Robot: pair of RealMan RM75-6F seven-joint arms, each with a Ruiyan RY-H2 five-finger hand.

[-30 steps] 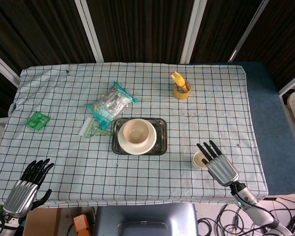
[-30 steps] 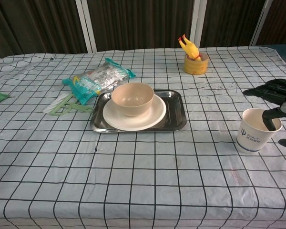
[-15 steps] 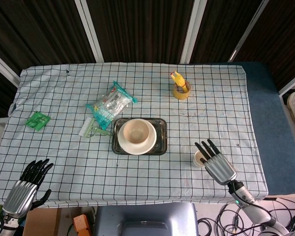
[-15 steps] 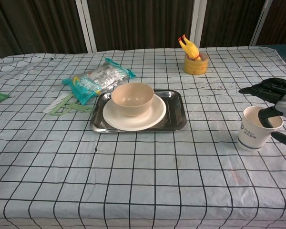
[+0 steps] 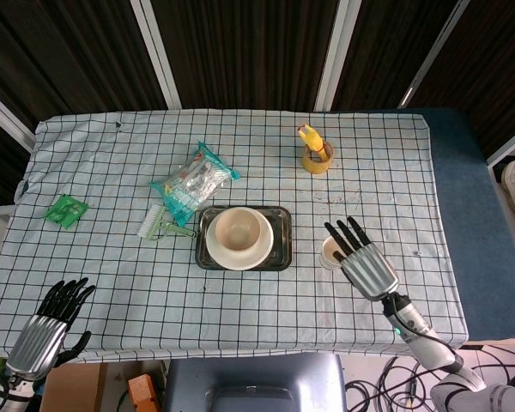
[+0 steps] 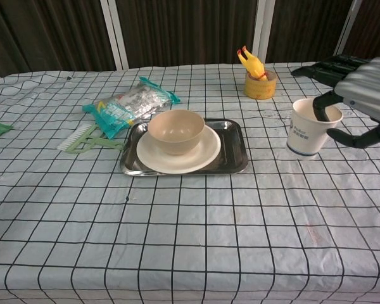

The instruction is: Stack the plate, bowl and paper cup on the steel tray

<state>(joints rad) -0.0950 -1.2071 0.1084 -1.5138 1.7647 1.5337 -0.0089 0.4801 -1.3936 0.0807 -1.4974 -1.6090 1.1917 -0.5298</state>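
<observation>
From the head camera, the steel tray lies near the middle of the table, already carrying the plate with the bowl nested in it. The paper cup sits just right of the tray, partly under the right hand, whose fingers fan out over the cup's rim. The left hand hangs off the table's near left corner, fingers loosely apart and holding nothing. A snack packet and a green brush lie beside the tray's left edge, well clear of the cup's route.

From the chest camera, the paper cup is pinched at its rim by the right hand, with one dark finger hooked inside the mouth and another below along the outer wall. It appears lifted just off the cloth, though the angle leaves that uncertain.

The risks lie in that thin rim hold. Too hard a squeeze could buckle the paper wall; too light a one could let the cup swing or drop during travel. Coming in low over the tray, its base could clip the bowl's rim and shove the plate sideways. Releasing off-centre could leave it tilted against the bowl's wall.
</observation>
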